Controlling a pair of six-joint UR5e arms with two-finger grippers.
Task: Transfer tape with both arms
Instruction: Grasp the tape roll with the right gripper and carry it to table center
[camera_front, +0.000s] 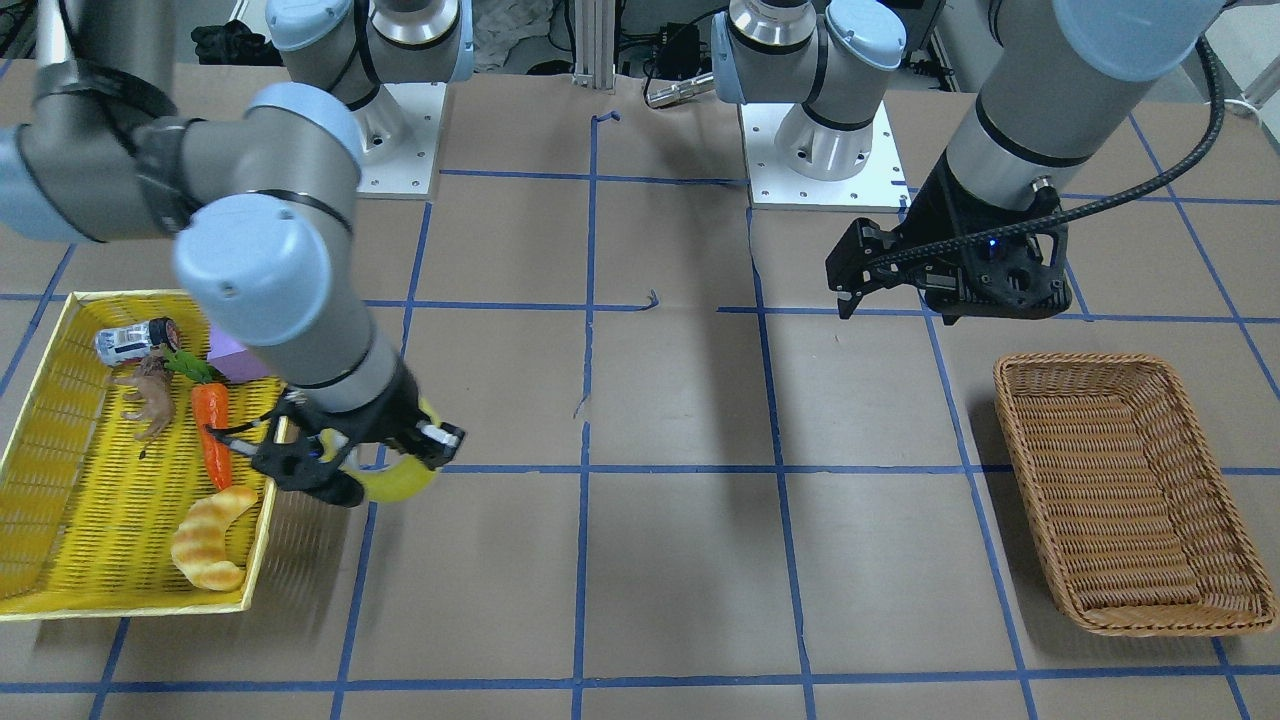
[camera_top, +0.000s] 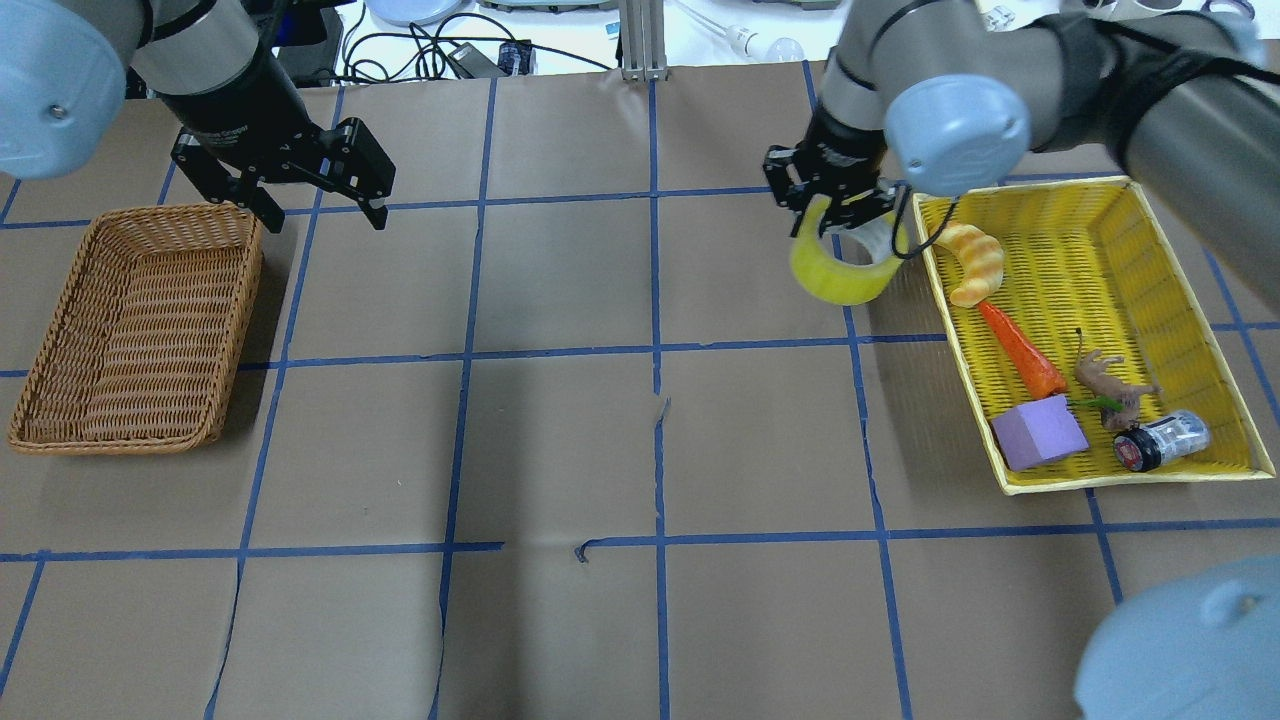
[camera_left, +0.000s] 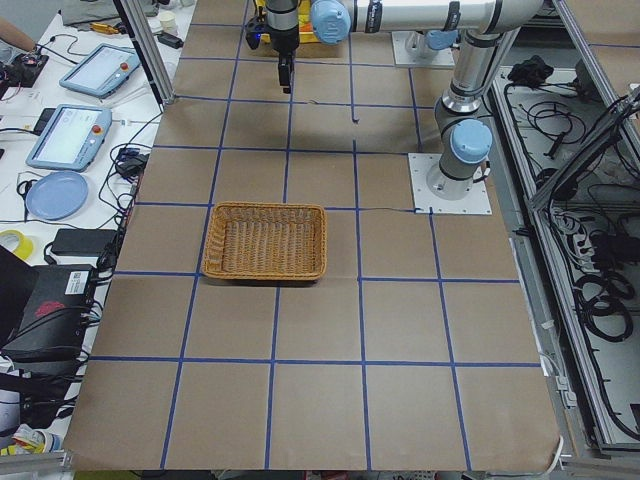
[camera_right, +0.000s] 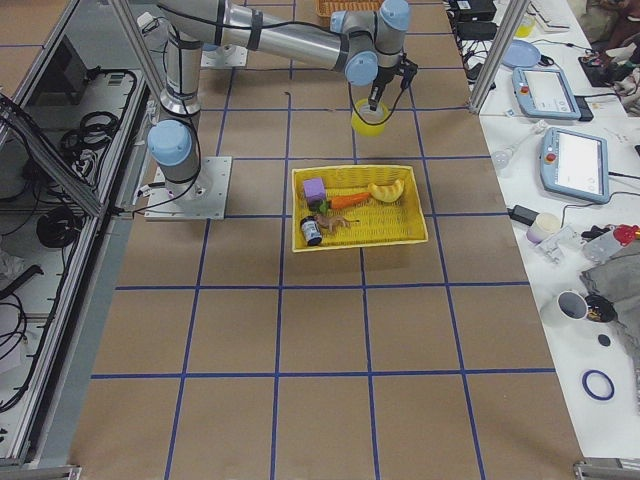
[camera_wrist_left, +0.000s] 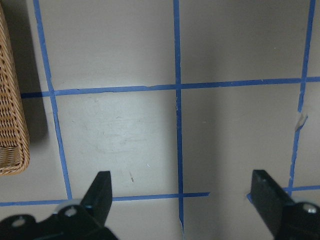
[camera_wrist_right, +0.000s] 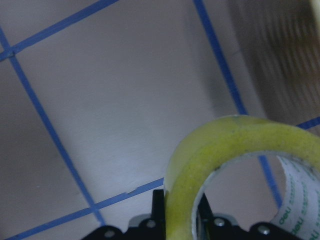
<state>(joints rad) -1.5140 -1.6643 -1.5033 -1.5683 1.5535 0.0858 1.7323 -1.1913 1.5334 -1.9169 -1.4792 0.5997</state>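
Note:
The tape (camera_top: 838, 278) is a yellow roll with a whitish core. It hangs in the air beside the yellow tray (camera_top: 1030, 188), on its inner side. My right gripper (camera_top: 842, 208) is shut on the upper wall of the tape. The right wrist view shows the roll (camera_wrist_right: 225, 145) pinched between the jaws of this gripper (camera_wrist_right: 180, 222). The tape also shows in the front view (camera_front: 400, 487) and the exterior right view (camera_right: 368, 120). My left gripper (camera_top: 325, 212) is open and empty. It hovers by the far inner corner of the wicker basket (camera_top: 140, 215). Its fingers (camera_wrist_left: 100, 192) stand wide apart over bare table.
The yellow tray holds a croissant (camera_top: 972, 262), a carrot (camera_top: 1020, 350), a purple block (camera_top: 1040, 432), a toy animal (camera_top: 1110, 385) and a small can (camera_top: 1165, 440). The brown table (camera_top: 560, 430) carries a blue tape grid between tray and basket.

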